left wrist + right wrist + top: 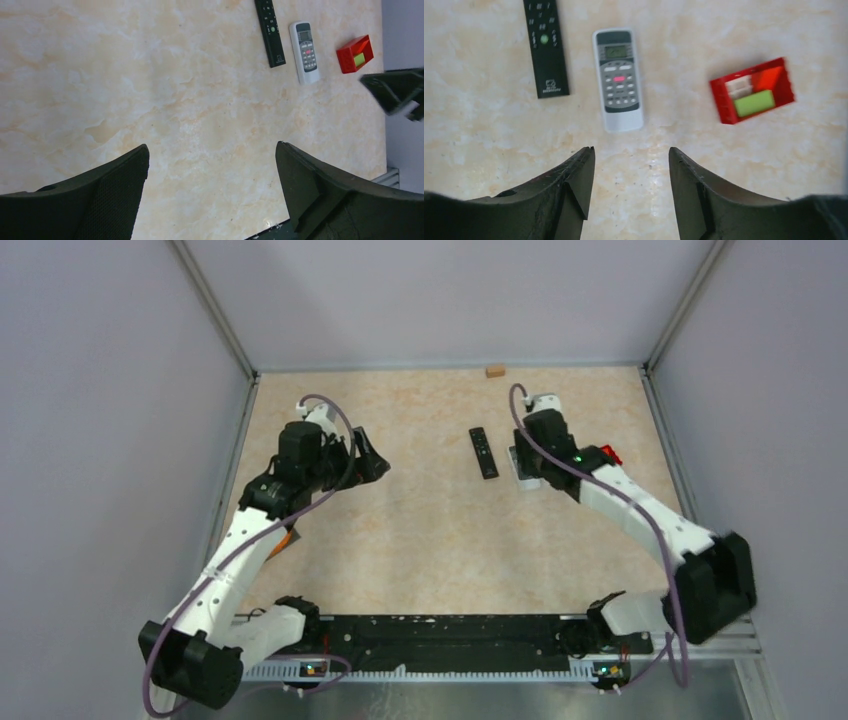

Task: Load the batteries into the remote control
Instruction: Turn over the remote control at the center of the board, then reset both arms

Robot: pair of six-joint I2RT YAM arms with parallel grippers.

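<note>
Two remotes lie side by side on the table: a slim black remote and a white remote with a small screen, face up. No batteries show in any view. My right gripper hangs open above the table just short of the white remote's near end, with nothing between its fingers. Well left of both remotes, my left gripper stands wide open over bare table and holds nothing.
A small red tray with a yellow-green block inside sits right of the white remote. A small tan block rests at the back wall. Something orange lies under the left arm.
</note>
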